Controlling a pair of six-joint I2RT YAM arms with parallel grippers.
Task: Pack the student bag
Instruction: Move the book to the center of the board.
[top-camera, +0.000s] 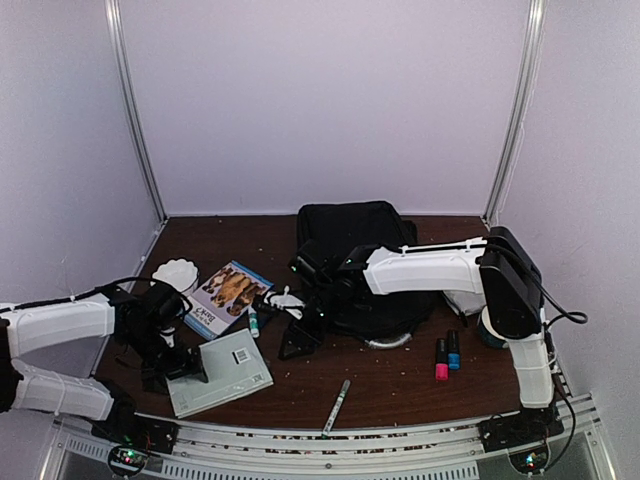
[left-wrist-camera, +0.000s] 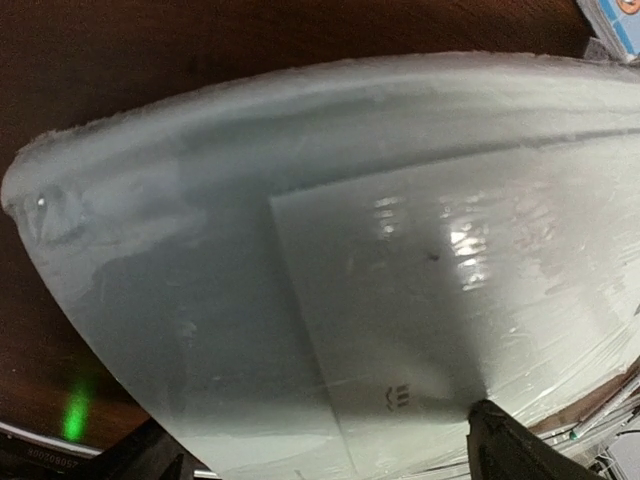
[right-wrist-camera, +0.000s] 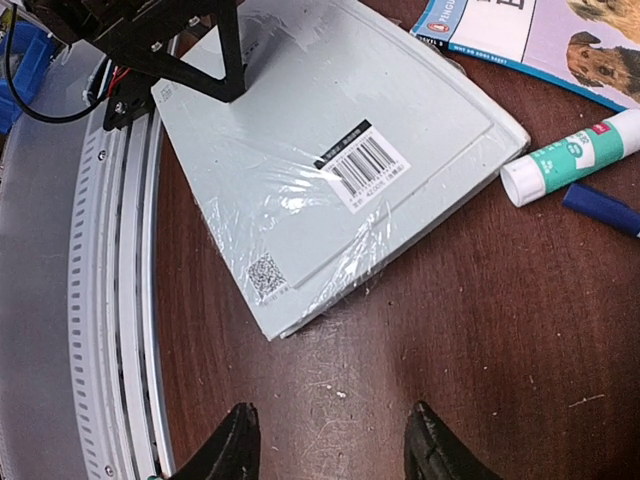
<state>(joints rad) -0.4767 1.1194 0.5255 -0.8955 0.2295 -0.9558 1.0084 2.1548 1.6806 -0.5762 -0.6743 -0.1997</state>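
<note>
**mossy_k:** which step was this? my read: picking up the first item. the left hand was spread as wide as it goes, right at the left edge of the grey shrink-wrapped pad. one finger was down on the pad's top near a corner, and nothing was clamped.

**tinbolt:** agreed, looked like a grasp being set up, not a carry. the right hand hung just right of the pad, about half spread, with only bare table between its fingers. so it was empty.

**mossy_k:** and the student bag?

**tinbolt:** behind the pad and off to its right, well apart from it, lying on the table. couldn't tell if any zip was open, it was just black on black. the dog book lay just behind the pad, and the glue stick was near the pad's back right corner.

**mossy_k:** so, next move?

**tinbolt:** my guess: the pad lay flat, so the left hand needed one finger under that edge before closing. film wrap looks slippery, so a firm pinch. then a lift and a long carry back and right to the bag, maybe with the right hand holding the bag's mouth open.
</note>
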